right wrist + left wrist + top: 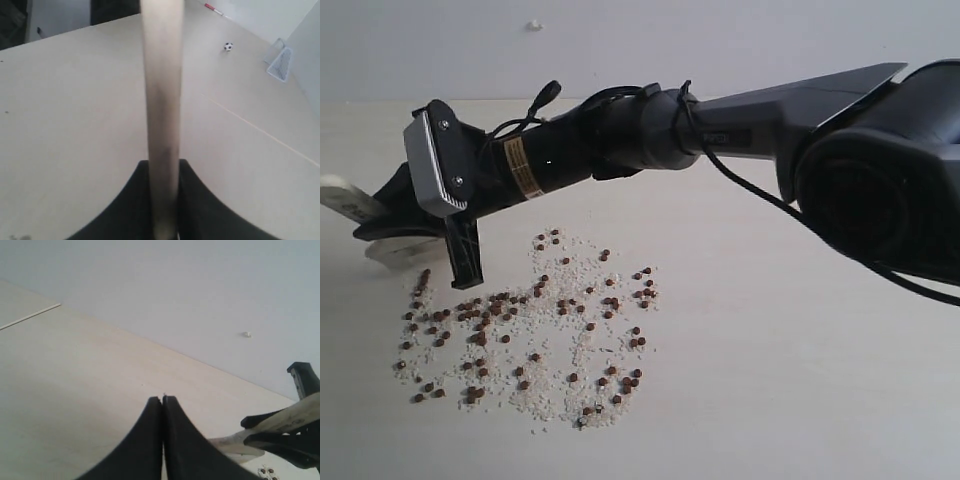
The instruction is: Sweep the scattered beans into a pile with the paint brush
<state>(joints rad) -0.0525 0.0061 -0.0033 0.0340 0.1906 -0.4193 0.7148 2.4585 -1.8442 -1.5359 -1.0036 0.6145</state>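
A: How is the table (790, 380) finished?
B: A pale, wood-like top is seen, smooth and matt.
A: And the paint brush (161, 100)?
B: Its handle is shown as bare pale wood, smooth and dull.
A: And the arm casing (865, 185)?
B: Black plastic is seen, with a faint sheen along the curved shell

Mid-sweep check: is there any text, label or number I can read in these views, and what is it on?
Nothing here is legible.
Gold sticker on the right arm, near its wrist: dark print, too small and blurred to read.
Grey marking further up the same arm: too faint to read.
Paint brush handle: no lettering on the part in view.
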